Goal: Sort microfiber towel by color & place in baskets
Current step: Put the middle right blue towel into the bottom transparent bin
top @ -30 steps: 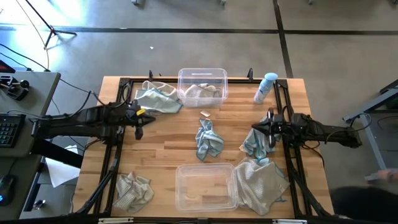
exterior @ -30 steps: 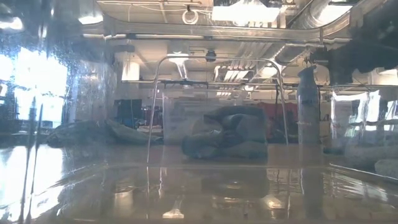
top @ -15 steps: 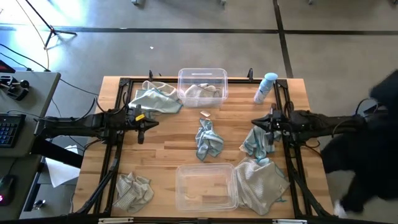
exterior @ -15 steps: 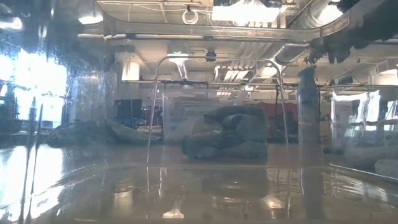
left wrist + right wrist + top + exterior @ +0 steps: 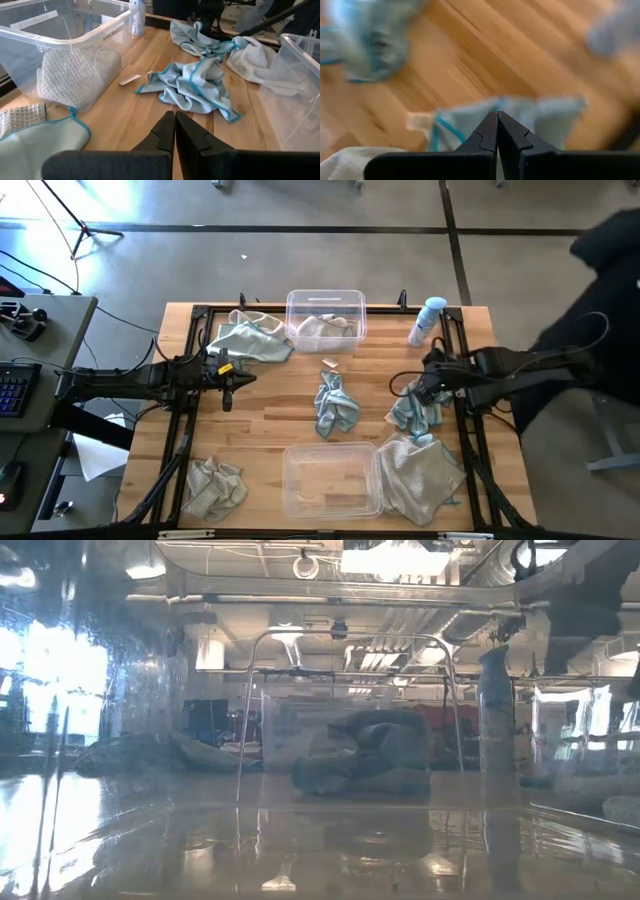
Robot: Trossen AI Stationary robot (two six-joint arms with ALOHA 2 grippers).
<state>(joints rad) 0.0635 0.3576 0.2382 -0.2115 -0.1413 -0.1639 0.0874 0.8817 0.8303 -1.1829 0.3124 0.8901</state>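
Note:
Several towels lie on the wooden table. A crumpled teal towel lies at the middle and another teal towel to its right. Beige towels lie at the near right and near left. A teal and a beige towel lie at the far left. The far basket holds a beige towel; the near basket stands at the near edge. My left gripper is shut, left of the middle towel. My right gripper is shut over the right teal towel's far edge.
A blue-capped spray bottle stands at the far right, and a small tan scrap lies near the far basket. A black metal frame rims the table. A person in dark clothing stands beyond the table's right edge.
My right arm has swung and its gripper has shifted a little toward the table's right, over the right teal towel; its view is blurred by motion. My left gripper has barely moved. A person has come up beside the table's right edge. The towels have stayed put.

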